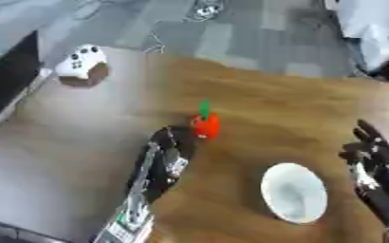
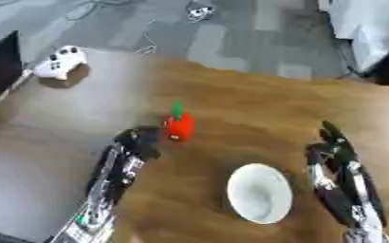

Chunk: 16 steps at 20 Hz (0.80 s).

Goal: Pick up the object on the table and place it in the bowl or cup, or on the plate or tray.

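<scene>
Reaching mid-table, we see our left hand [image 1: 171, 142], fingers curled and empty, beside the red object [image 1: 206, 124]; right hand [image 2: 337, 156] open.

Both pictures are blurry all over, and no edge looks sharp. The light is soft and fairly bright. The brown wooden table [image 1: 297, 109] has a pale, washed-out shine across its side at nine o'clock. The small red object with a green stem [image 1: 205, 124] drops a faint shadow. The white oval bowl [image 2: 258, 192] looks smeared.
</scene>
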### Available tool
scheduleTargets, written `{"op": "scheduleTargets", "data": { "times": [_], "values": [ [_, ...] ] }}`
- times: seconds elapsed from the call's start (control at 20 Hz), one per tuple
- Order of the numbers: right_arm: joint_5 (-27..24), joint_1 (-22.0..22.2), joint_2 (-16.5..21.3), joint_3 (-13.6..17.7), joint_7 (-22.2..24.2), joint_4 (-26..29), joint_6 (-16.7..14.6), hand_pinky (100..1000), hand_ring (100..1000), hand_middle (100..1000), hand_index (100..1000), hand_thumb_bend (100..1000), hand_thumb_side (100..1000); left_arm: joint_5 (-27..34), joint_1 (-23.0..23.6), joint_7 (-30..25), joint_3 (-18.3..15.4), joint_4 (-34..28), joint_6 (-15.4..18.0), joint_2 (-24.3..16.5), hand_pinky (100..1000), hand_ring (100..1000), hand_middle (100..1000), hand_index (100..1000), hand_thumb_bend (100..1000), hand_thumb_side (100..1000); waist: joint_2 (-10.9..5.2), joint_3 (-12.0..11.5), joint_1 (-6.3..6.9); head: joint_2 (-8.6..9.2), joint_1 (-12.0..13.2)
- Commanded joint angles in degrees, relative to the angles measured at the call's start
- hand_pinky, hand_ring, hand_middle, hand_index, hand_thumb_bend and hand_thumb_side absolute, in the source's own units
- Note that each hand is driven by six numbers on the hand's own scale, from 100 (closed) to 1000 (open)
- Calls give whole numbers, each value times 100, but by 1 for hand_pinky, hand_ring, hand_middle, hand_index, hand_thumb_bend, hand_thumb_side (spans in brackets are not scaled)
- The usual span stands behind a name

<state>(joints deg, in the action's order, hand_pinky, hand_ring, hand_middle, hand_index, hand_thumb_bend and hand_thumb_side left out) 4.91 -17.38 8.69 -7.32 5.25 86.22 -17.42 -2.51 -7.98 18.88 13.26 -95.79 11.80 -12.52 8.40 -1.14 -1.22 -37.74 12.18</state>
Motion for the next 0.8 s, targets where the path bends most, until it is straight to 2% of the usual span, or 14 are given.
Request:
{"op": "scheduleTargets", "data": {
  "times": [0.05, 0.45, 0.6, 0.8],
  "values": [
    [-17, -5, 80, 19, 7, 115, 17, 708, 1000, 1000, 662, 164, 381, -24, -13, -26, 11, -72, -13, -11, 1000, 455, 667, 593, 598, 763, -86, 13, 25, -60, 42],
    [-35, 12, 85, 9, 59, 120, 36, 697, 1000, 1000, 660, 159, 385, -26, 8, -55, 14, -69, -21, -18, 1000, 455, 668, 595, 598, 765, -109, 16, 42, -115, -10],
    [-43, 12, 95, 4, 84, 111, 39, 693, 1000, 1000, 659, 157, 386, -41, 17, -74, 19, -69, -34, -59, 1000, 456, 670, 597, 598, 766, -123, 20, 48, -185, -20],
    [-40, 3, 125, 5, 90, 90, 36, 691, 1000, 1000, 659, 157, 386, -229, -57, -119, -20, -38, -115, -270, 1000, 485, 694, 627, 676, 763, -126, 32, 55, -360, 58]
  ]
}}
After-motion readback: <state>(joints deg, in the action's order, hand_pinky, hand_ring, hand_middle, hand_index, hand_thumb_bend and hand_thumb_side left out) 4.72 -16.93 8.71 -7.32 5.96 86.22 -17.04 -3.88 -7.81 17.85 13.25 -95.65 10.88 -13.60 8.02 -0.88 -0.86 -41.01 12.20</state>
